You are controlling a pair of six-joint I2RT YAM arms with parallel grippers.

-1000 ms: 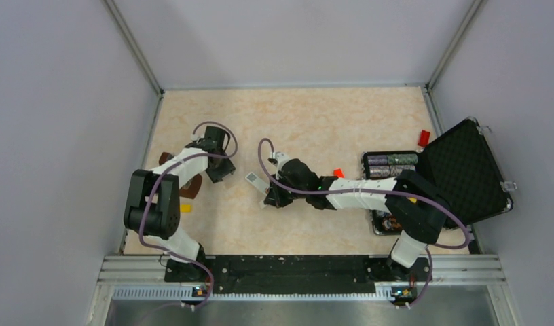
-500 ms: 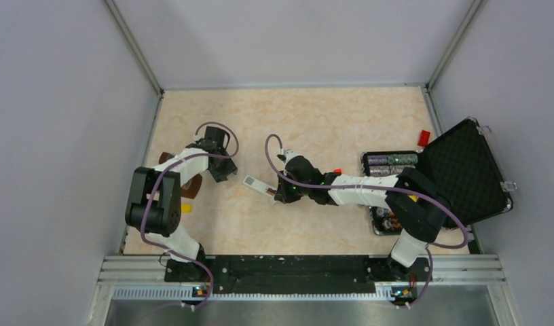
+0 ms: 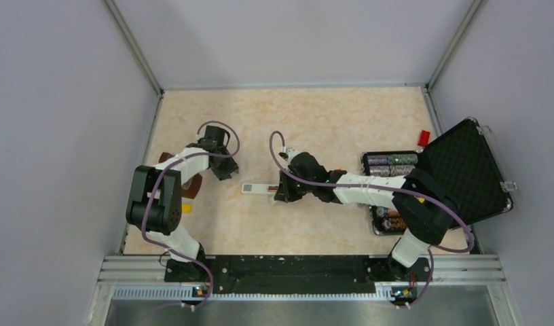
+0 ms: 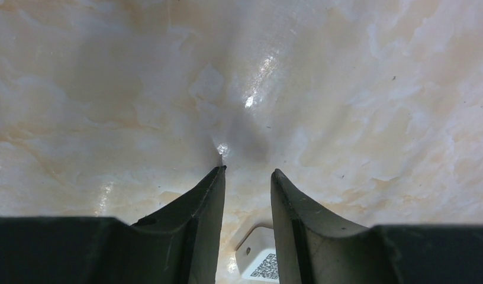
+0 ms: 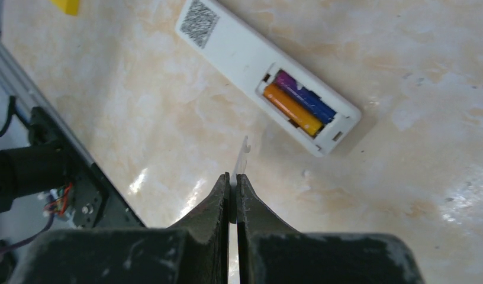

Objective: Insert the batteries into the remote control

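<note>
Remote control (image 3: pixel 255 188) lies back-up on the marble table (image 3: pixel 328 122). Well to its right stands an open black case (image 3: pixel 464 170), with a red block (image 3: pixel 423 138) beyond that. The left gripper (image 4: pixel 246 174) hangs near the remote's far-left end, its fingers slightly parted and holding nothing. The right gripper (image 5: pixel 233 180) sits just beside the remote's compartment end, pinched tight on a thin white plate (image 5: pixel 242 155) held edge-on. A yellow bar (image 3: pixel 186 208) lies well to the remote's left. In the uncovered compartment, the purple battery (image 5: pixel 307 97) and orange battery (image 5: pixel 289 108) rest side by side.
</note>
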